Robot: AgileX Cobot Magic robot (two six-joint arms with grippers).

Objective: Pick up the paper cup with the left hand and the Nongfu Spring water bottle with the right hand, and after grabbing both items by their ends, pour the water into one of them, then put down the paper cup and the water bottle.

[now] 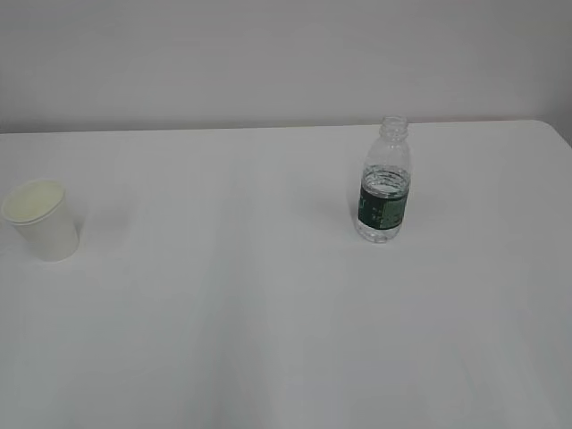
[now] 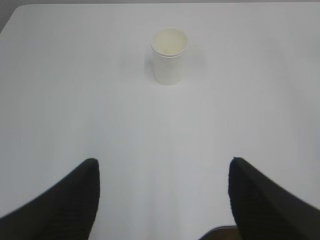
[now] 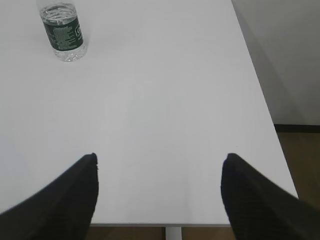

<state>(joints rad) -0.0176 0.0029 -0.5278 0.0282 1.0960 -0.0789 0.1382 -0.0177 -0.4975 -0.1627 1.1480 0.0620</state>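
Soft, even light; faint shadows on the white table (image 1: pixel 268 340); pictures slightly hazy, low in contrast

The Nongfu Spring water bottle (image 3: pixel 62 32) loses its neck past the right wrist view's top edge. Its label print is too small to read. Both arms stay outside the exterior view.

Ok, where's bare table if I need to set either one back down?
Between the paper cup and the water bottle the table is bare, as is the whole near side in front of both. Nowhere is crowded; the cup sits close to the left edge.
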